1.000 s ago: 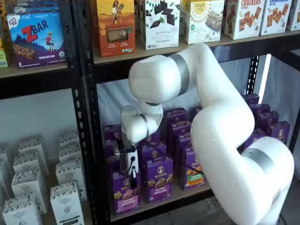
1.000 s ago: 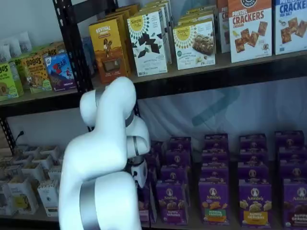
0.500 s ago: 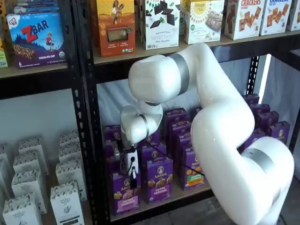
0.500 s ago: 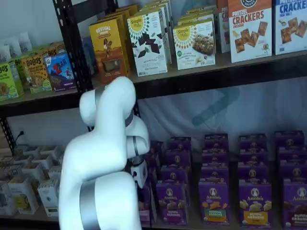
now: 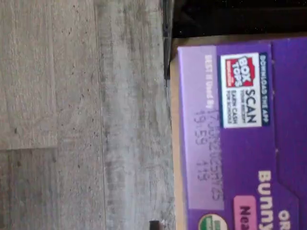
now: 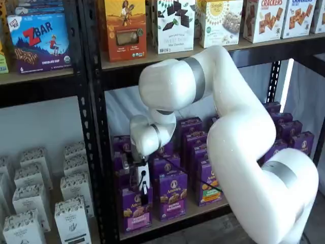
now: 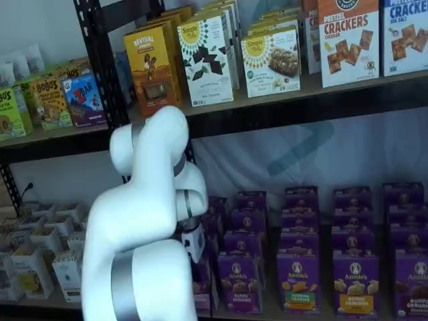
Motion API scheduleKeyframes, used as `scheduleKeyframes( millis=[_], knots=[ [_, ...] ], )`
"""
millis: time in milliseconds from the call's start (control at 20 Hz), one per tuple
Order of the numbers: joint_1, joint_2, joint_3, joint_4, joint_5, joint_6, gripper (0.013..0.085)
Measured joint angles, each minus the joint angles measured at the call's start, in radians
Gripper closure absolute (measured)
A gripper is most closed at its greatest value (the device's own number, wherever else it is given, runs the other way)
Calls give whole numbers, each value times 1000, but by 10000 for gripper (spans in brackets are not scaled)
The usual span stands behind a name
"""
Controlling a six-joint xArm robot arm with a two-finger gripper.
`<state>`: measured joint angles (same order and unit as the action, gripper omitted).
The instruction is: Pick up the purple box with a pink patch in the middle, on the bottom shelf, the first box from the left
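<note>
The purple box [image 6: 134, 208] with a pink band stands at the front left end of the bottom shelf [image 6: 199, 209]. My gripper [image 6: 141, 193] reaches down onto its top from above and is shut on the box, with a black cable beside the white body. The right side of the wrist view fills with the purple box [image 5: 230, 143] seen close from above, showing its printed top flap and a pink patch. In a shelf view the arm hides most of the purple box [image 7: 202, 284], and only the white body of the gripper shows there.
A like purple box [image 6: 171, 195] stands right beside the held one, with more rows behind and to the right. The black rack upright [image 6: 94, 152] is close on the left. White boxes [image 6: 71, 218] fill the neighbouring bay. Grey wood floor [image 5: 86, 120] lies below.
The gripper has closed slightly on the purple box. Nothing else on the shelves has moved.
</note>
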<state>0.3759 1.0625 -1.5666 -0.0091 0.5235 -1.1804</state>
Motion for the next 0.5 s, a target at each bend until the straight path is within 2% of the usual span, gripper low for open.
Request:
scheduleKeyframes(
  millis=[50, 100, 250, 300, 500],
  knots=[
    [0, 0, 1, -1, -2, 2, 410],
    [1, 0, 1, -2, -3, 3, 450],
    [1, 0, 2, -5, -5, 6, 490],
    [2, 0, 2, -5, -4, 6, 530],
    [3, 3, -2, -7, 0, 10, 530]
  ],
)
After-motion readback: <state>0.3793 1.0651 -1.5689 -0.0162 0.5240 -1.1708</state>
